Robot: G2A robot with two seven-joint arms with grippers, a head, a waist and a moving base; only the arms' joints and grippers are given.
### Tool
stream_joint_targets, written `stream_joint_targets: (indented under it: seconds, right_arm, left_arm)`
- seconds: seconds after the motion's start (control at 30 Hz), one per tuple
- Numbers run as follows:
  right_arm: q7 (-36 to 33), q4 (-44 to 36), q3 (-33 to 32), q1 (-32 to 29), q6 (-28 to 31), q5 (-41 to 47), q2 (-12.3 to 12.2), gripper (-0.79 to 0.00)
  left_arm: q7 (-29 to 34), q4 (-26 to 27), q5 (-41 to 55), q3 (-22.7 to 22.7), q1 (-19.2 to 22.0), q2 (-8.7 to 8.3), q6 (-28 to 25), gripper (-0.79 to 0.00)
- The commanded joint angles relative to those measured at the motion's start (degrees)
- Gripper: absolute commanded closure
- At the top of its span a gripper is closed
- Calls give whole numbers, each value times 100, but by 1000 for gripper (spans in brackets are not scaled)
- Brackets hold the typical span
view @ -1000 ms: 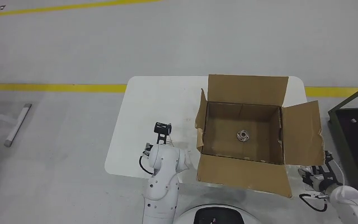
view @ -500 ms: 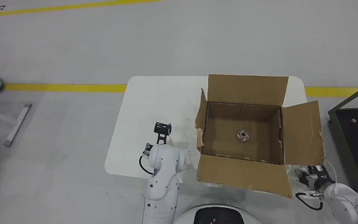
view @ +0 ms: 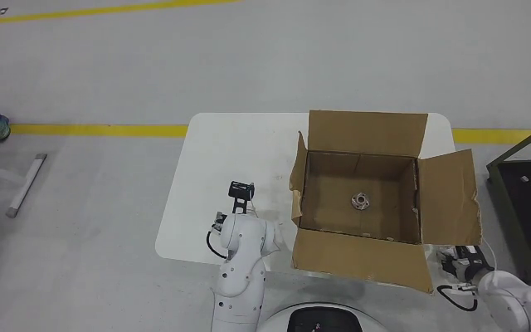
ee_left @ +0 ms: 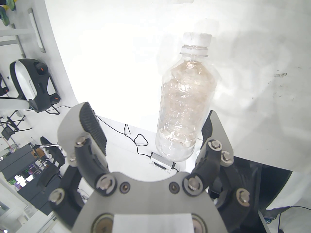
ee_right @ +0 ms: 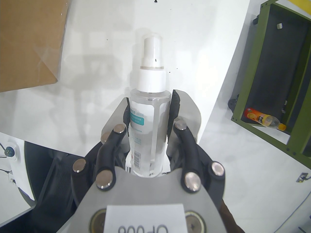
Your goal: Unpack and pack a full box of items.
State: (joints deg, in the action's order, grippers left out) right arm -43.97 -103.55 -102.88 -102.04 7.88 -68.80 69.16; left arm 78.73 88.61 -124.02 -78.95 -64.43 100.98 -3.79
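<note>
At five o'clock off the box (view: 361, 257), edges nearer, right gripper (ee_right: 149, 103) opening around spray bottle (ee_right: 151, 81), left gripper (ee_left: 148, 112) spread by water bottle (ee_left: 187, 103); likely unpacking.

A grey floor (view: 249, 58) was crossed by one yellow line (view: 91, 130) at mid-left and a second yellow line (view: 108, 10) at the upper left. A white table (view: 224, 158) was placed centrally, a green rack (view: 513, 195) at the right edge, and a grey bar (view: 25, 184) at the left edge.
</note>
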Motion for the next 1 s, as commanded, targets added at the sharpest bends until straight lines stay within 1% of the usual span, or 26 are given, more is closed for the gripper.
stream_joint_targets:
  seconds: [0.0, 0.07, 0.13, 0.23, 0.27, 0.3, 0.37, 0.4, 0.43, 0.5, 0.53, 0.57, 0.63, 0.67, 0.7, 0.73, 0.87, 0.97]
  right_arm:
    - [-9, 13, 7, 14, 1, -11, -4, -339]
    - [-13, 19, 14, 22, 3, -17, -8, -369]
    - [-21, 10, 11, 25, 1, -14, -13, -369]
    - [-36, -50, -32, 29, -13, 29, -20, -391]
    - [-44, -82, -60, 23, -18, 70, -22, -443]
    - [-48, -106, -88, 18, -27, 108, -23, -462]
    - [-76, -199, -177, -12, -27, 190, -30, -523]
    - [-72, -281, -268, -37, -37, 280, -35, -570]
    - [-79, -318, -319, -53, -43, 330, -37, -576]
    - [-66, -466, -539, -98, -105, 526, -43, -529]
    - [-57, -561, -714, -138, -150, 648, -49, -471]
    - [-41, -613, -812, -146, -187, 725, -51, -388]
    - [-12, -766, -1165, -171, -273, 989, -60, -345]
    - [-12, -808, -1264, -170, -290, 1051, -64, -292]
    - [9, -869, -1433, -150, -354, 1164, -69, -126]
    - [33, -949, -1597, -120, -413, 1275, -74, 0]
    - [232, -1421, -2219, -20, -670, 1566, -89, 0]
    - [274, -2024, -2604, 6, -800, 2110, -78, 0]
  left_arm:
    - [0, 0, 0, 0, 0, 0, 0, -785]
    - [0, 0, 0, 0, 0, 0, 0, -785]
    - [0, 0, 0, 0, 0, 0, 0, -785]
    - [0, 0, 0, 0, 0, 0, 0, -785]
    - [0, 0, 0, 0, 0, 0, 0, -785]
    - [0, 0, 0, 0, 0, 0, 0, -785]
    - [0, 0, 0, 0, 0, 0, 0, -785]
    - [0, 0, 0, 0, 0, 0, 0, -785]
    - [0, 0, 0, 0, 0, 0, 0, -785]
    - [0, 0, 0, 0, 0, 0, 0, -785]
    - [0, 0, 0, 0, 0, 0, 0, -785]
    - [0, 0, 0, 0, 0, 0, 0, -785]
    - [0, 0, 0, 0, 0, 0, 0, -785]
    - [0, 0, 0, 0, 0, 0, 0, -785]
    - [0, 0, 0, 0, 0, 0, 0, -785]
    - [0, 0, 0, 0, 0, 0, 0, -785]
    - [0, 0, 0, 0, 0, 0, 0, -785]
    - [0, 0, 0, 0, 0, 0, 0, -785]
